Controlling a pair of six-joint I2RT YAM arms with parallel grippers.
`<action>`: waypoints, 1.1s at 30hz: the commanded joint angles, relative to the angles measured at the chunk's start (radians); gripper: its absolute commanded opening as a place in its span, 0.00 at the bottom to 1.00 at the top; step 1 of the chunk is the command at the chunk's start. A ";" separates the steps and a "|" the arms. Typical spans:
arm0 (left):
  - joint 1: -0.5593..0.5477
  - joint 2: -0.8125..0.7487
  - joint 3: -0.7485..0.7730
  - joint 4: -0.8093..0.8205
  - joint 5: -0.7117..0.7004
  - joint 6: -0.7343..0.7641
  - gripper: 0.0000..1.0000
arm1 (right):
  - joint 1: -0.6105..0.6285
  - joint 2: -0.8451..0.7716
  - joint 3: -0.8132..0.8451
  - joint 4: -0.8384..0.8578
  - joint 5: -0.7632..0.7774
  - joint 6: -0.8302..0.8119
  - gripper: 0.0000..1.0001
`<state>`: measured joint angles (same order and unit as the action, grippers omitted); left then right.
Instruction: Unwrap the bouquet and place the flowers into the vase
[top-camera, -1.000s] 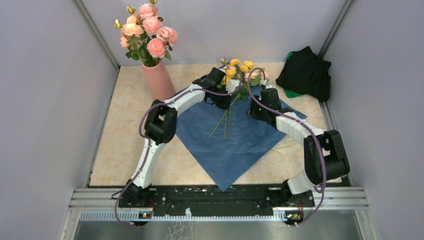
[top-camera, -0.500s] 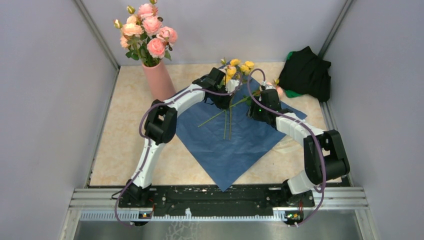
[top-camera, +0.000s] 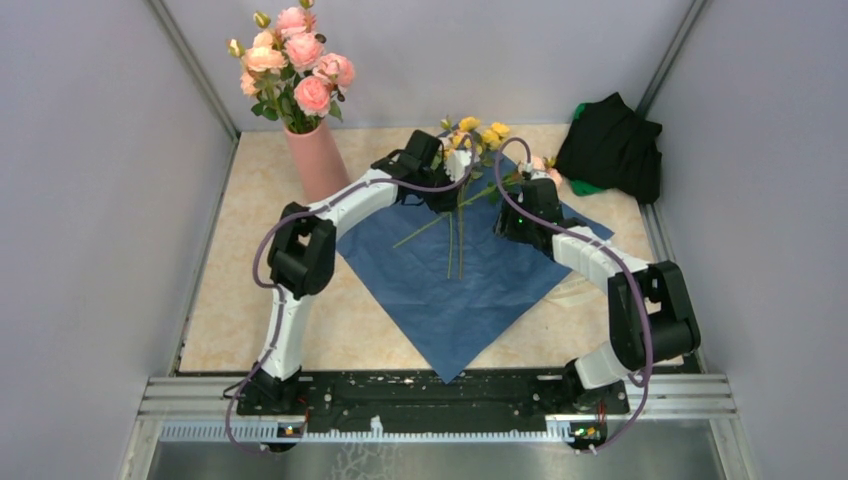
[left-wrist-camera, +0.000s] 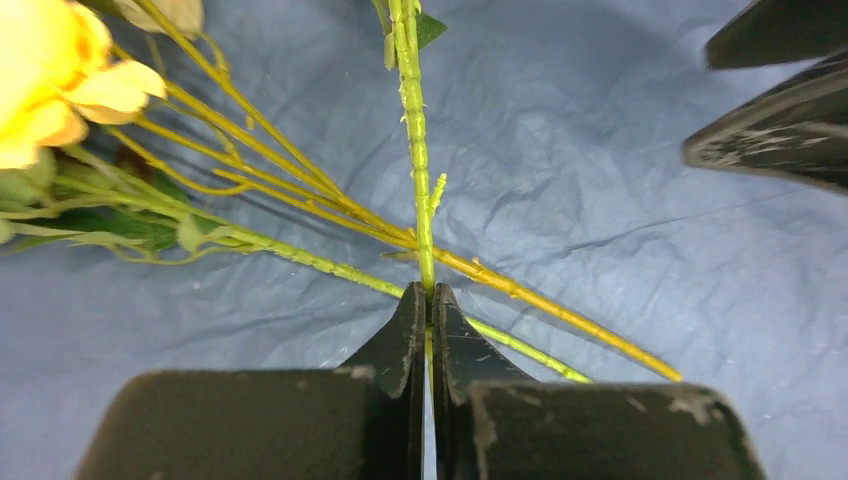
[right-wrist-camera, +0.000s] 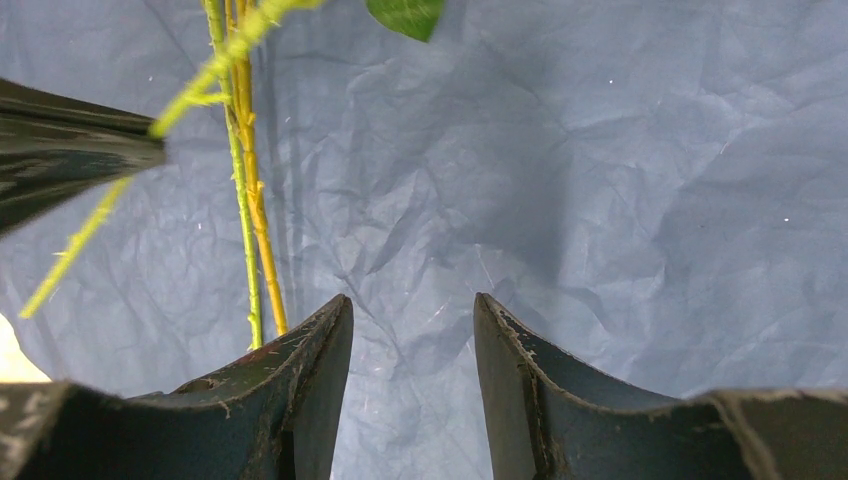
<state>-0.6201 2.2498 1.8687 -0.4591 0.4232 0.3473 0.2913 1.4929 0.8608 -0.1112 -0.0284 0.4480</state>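
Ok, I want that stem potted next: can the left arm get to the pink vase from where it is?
Probably yes: the vase stands to that arm's left with nothing standing between, and the left pincer is shut on a stem. Roses crowd its mouth, though.

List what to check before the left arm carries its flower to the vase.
1. Left gripper shut on one flower stem: ok.
2. Other stems free of that grip: cannot tell; they cross right at the fingertips.
3. Right gripper open, holding nothing, over the blue paper: ok.
4. Blue paper unwrapped and spread flat on the table: ok.
5. Vase upright: ok.
6. Room in the vase among the pink roses: cannot tell.
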 joint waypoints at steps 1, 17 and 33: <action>-0.006 -0.147 -0.046 0.106 0.029 -0.022 0.00 | -0.003 -0.056 0.002 0.051 -0.010 -0.004 0.48; -0.005 -0.382 -0.412 0.389 0.031 -0.124 0.00 | -0.003 -0.200 0.095 0.092 -0.097 0.060 0.46; -0.010 -0.464 -0.481 0.492 0.017 -0.187 0.00 | -0.003 -0.120 0.088 0.317 -0.142 0.304 0.46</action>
<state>-0.6224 1.8389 1.4002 -0.0357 0.4370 0.1730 0.2913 1.3746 0.9550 0.0586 -0.1535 0.6552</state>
